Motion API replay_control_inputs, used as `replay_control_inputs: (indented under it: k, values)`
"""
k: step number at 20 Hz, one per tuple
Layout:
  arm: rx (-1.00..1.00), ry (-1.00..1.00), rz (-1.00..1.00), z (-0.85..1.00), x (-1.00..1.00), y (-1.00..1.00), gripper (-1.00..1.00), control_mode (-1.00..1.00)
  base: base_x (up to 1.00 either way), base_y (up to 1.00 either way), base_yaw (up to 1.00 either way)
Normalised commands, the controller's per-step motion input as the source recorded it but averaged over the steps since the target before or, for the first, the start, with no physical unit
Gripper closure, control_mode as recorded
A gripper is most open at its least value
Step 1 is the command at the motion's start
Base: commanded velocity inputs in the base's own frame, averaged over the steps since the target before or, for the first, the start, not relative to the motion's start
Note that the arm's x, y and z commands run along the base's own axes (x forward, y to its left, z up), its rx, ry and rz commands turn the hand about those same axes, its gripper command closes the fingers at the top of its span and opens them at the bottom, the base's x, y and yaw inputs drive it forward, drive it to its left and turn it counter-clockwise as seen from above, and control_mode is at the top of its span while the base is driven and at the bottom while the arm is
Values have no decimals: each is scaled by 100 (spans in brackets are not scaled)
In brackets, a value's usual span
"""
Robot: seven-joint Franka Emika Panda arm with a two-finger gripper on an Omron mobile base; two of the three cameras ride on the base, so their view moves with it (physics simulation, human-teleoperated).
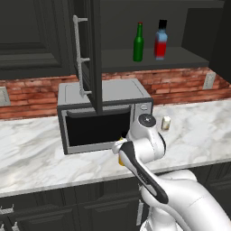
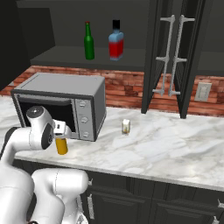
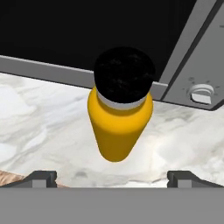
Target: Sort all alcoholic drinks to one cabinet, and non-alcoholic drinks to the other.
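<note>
We're above the orange bottle (image 3: 119, 127) at the bench (image 2: 175, 144) front edge, hand (image 3: 112, 177) spread wide, holding nothing. Looks rigid, smooth, probably slippery: we'd grip mid-body, below the black cap (image 3: 124, 75).

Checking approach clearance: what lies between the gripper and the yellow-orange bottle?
Nothing: in the hand view, bare marble counter shows between the open gripper and the yellow-orange bottle, which stands before the microwave.
</note>
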Motion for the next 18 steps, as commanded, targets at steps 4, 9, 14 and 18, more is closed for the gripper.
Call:
replay_control_inputs:
  k: [4, 9, 14, 18]
  values:
    - [0, 0, 0, -7, 12, 0, -100, -100, 0, 0, 0]
    - [0, 0, 0, -9, 14, 1, -100, -100, 0, 0, 0]
    - [0, 1, 0, -13, 16, 3, -100, -100, 0, 0, 0]
    - [0, 1, 0, -13, 14, 3, -100, -100, 0, 0, 0]
